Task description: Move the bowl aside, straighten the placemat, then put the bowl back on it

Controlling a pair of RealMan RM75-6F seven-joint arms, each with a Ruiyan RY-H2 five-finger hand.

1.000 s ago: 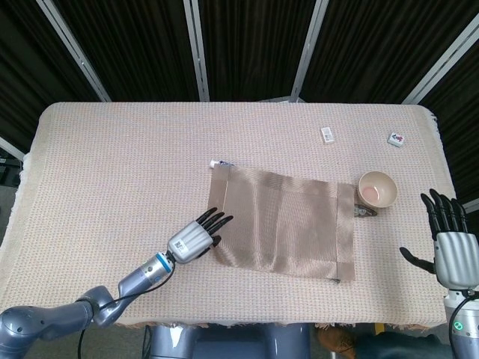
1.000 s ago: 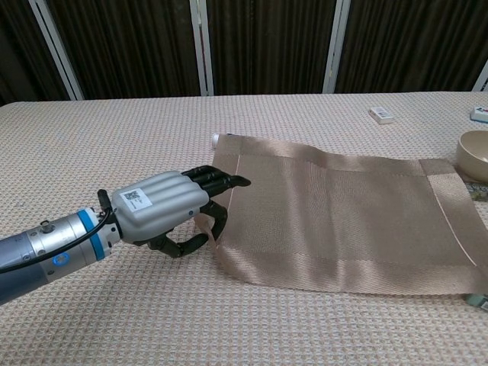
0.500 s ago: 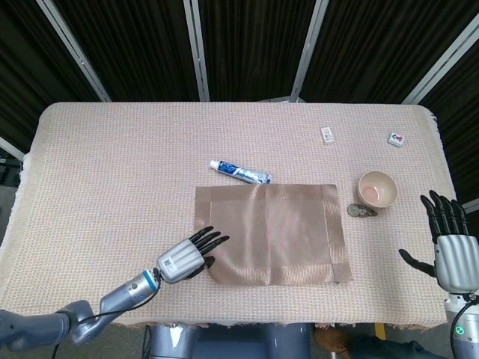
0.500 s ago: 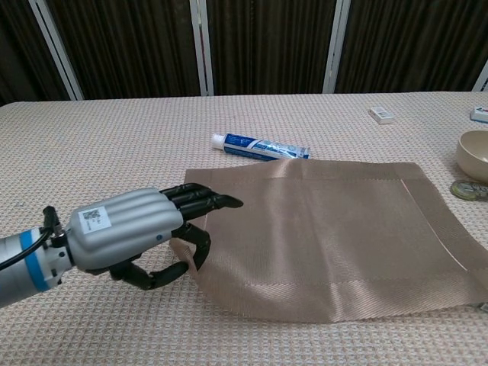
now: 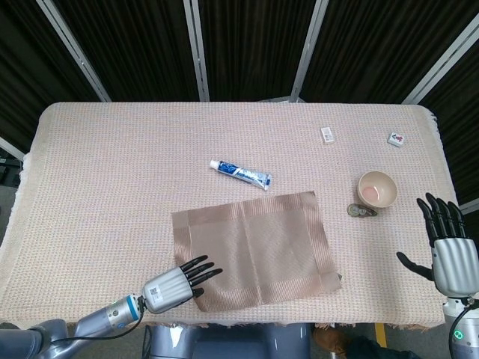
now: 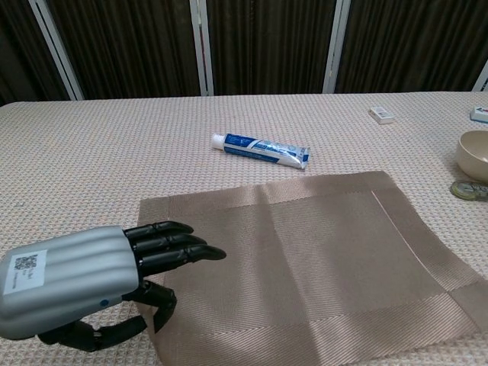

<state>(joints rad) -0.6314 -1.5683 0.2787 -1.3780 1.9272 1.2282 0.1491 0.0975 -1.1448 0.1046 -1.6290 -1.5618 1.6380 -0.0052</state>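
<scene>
The brown woven placemat (image 5: 258,239) (image 6: 320,259) lies flat near the table's front edge, turned slightly askew. My left hand (image 5: 176,283) (image 6: 84,286) is at its near-left corner, fingers stretched over the fabric and thumb curled beneath, pinching the edge. The small beige bowl (image 5: 377,188) (image 6: 474,155) stands upright on the tablecloth to the right, apart from the mat. My right hand (image 5: 449,250) hovers off the table's right front corner with its fingers spread, holding nothing; the chest view does not show it.
A blue and white toothpaste tube (image 5: 241,173) (image 6: 261,149) lies just beyond the mat's far edge. A round coin-like object (image 5: 361,212) (image 6: 469,190) sits beside the bowl. Two small tiles (image 5: 327,134) (image 5: 397,139) lie at the back right.
My left hand has drawn back toward the front-left, dragging the placemat with it. The mat came off the toothpaste tube, moved away from the bowl and flattened out. The right hand barely moved.
</scene>
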